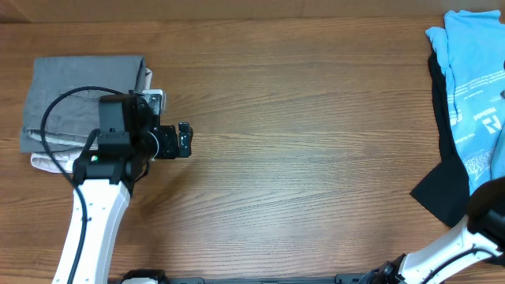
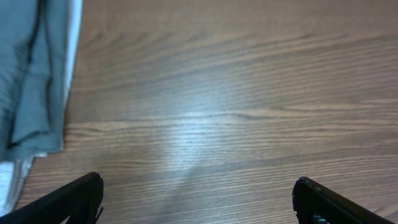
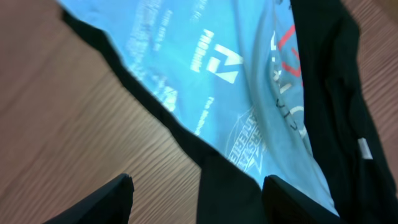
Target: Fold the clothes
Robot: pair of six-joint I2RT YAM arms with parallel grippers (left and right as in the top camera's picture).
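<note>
The right claw (image 3: pixel 198 186) stood with jaws apart over the edge of a limp black garment (image 3: pixel 339 93). Just ahead of it lay the light blue T-shirt (image 3: pixel 205 68), soft and rumpled, its small white logos and red strokes too blurred to read. The left claw (image 2: pixel 198 193), jaws wide apart, hung over the bare wood-grain table (image 2: pixel 236 93), with a folded grey cloth (image 2: pixel 31 74) beside it. Only the overhead view showed both piles, well apart.

The light blue T-shirt (image 1: pixel 473 71) runs off the overhead view's right edge; its white print (image 1: pixel 491 122) is unreadably small.
</note>
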